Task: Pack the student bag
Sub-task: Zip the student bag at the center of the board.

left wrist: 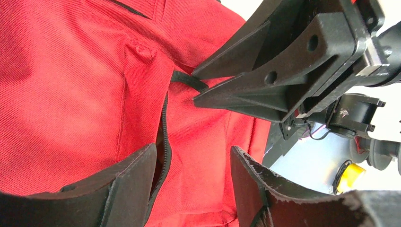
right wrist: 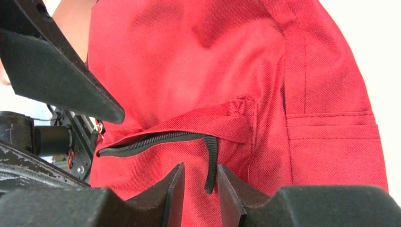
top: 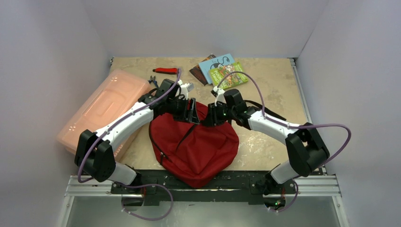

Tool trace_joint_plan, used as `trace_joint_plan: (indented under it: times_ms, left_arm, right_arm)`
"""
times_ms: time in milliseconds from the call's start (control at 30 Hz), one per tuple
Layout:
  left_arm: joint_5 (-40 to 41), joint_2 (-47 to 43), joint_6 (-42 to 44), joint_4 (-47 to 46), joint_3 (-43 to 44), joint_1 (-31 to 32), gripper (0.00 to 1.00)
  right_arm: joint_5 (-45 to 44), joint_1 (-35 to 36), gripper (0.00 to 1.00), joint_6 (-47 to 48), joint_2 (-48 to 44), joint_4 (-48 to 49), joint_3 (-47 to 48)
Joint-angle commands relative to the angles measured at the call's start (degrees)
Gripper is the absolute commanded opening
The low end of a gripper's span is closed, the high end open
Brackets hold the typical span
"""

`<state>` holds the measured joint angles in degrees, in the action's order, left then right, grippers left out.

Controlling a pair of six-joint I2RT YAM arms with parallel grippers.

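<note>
Student bag: left jaws apart astride the zipper; right jaws apart, pull tab between them, best clamped squarely before pulling.

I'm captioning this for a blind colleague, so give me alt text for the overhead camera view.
A red backpack lies at the near edge of the table, with the left gripper and right gripper side by side at its top. A pink plastic box sits at left; books and a red-handled tool lie behind.
</note>
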<state>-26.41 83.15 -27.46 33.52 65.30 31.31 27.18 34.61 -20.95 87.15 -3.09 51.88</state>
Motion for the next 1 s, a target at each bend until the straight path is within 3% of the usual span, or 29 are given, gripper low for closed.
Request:
trace_joint_plan:
  times_ms: [0, 267, 667, 800, 967]
  left_arm:
    - [-0.6, -1.2, -0.8, -2.0, -0.2, 0.2, 0.58]
    - [-0.2, -2.6, -1.1, -2.2, -1.7, 0.2, 0.57]
    - [0.3, -4.5, -1.1, -2.2, -3.7, 0.2, 0.57]
    - [0.9, -4.9, -0.8, -2.1, -4.2, 0.2, 0.57]
    - [1.6, -3.5, -0.6, -3.1, -5.4, 0.2, 0.57]
  right_arm:
    - [-2.0, 0.7, 0.33, -0.1, -1.6, -0.2, 2.5]
    - [-3.6, 1.8, 0.28, 0.9, -1.4, -0.2, 2.8]
    - [-3.7, 2.5, 0.34, -1.0, 1.3, 2.3, 1.8]
    - [-7.6, 2.7, 0.4, -0.4, 0.8, 1.0, 1.5]
    - [-11.1, 2.7, 0.51, -2.4, -7.1, -5.0, 3.1]
